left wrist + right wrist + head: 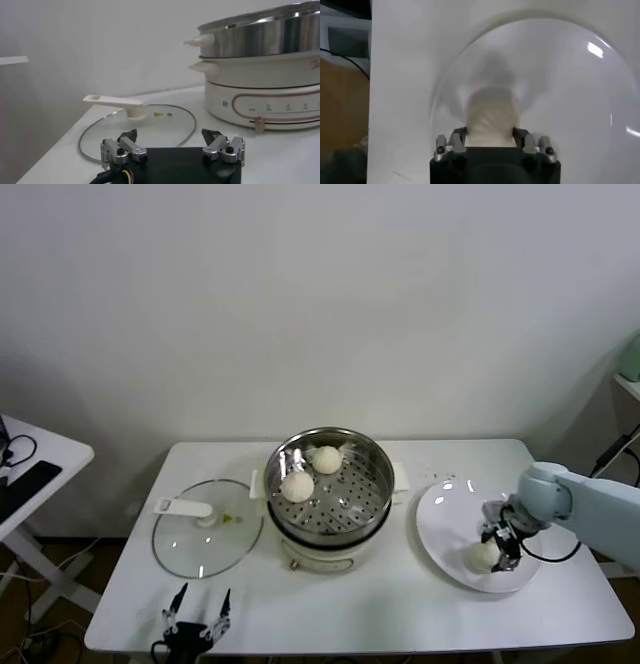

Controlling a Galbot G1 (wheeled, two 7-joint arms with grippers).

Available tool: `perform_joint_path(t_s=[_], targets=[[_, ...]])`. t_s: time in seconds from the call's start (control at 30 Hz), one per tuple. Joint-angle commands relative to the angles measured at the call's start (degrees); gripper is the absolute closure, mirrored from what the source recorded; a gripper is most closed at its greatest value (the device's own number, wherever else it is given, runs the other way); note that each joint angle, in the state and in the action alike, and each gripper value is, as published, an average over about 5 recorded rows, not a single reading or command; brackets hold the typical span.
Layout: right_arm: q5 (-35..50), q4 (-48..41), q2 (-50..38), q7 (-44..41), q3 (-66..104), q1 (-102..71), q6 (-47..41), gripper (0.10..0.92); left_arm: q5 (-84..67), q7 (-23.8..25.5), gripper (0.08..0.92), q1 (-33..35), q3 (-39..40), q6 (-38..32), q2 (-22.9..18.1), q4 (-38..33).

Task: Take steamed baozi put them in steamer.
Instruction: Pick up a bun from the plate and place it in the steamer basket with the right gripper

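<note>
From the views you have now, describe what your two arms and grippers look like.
The right arm has smooth pale grey-white casing with a rounded joint, and a thin black cable loops by its wrist. The right gripper is black with silver metal finger links. The left gripper has the same build: a black body, silver links with black screws, dark fingertips, and yellow and dark wires at its base. No markings show.

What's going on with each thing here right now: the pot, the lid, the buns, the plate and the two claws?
steamer: uncovered, two buns inside.
glass lid: off, lying flat on the table beside the pot.
bun on plate: between the right gripper's jaws, not yet lifted clear.
white plate: holds that one bun.
right gripper: jaws closing on the bun.
left gripper: jaws open, empty, at the table's near edge.
</note>
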Motion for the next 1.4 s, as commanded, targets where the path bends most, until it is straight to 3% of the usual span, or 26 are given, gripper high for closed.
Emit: perform_joint_path(t_s=[0.03, 0.27, 0.57, 0.73, 1.0, 1.4], targets=[[0.1, 1.7, -0.8, -0.1, -1.6, 4.2, 0.5, 0.477, 0.1, 0.0, 0.177, 0.0, 0.0, -0.2, -0.1, 0.1], [5.1, 6.9, 0.5, -2.4, -16.8, 27.4, 5.5, 0.516, 0.1, 0.0, 0.177, -0.1, -0.1, -0.2, -0.2, 0.1], [7.9, 12.0, 8.1, -7.9, -20.7, 50.1, 24.2, 0.516, 0.5, -0.2, 0.177, -0.3, -0.4, -0.3, -0.2, 0.4], [5.4, 16.0, 13.5, -7.6, -12.7, 50.6, 30.6, 0.513, 0.6, -0.3, 0.177, -0.1, -0.6, -0.3, -0.2, 0.2], [4.9, 22.2, 23.8, -5.8, -9.8, 44.7, 32.5, 0.508, 0.7, -0.5, 0.177, 0.0, -0.3, -0.5, -0.3, -0.3], [-5.3, 12.9, 33.6, -2.9, -10.9, 29.8, 33.8, 0.491, 0.3, -0.4, 0.177, 0.1, -0.7, -0.5, -0.4, -0.8]])
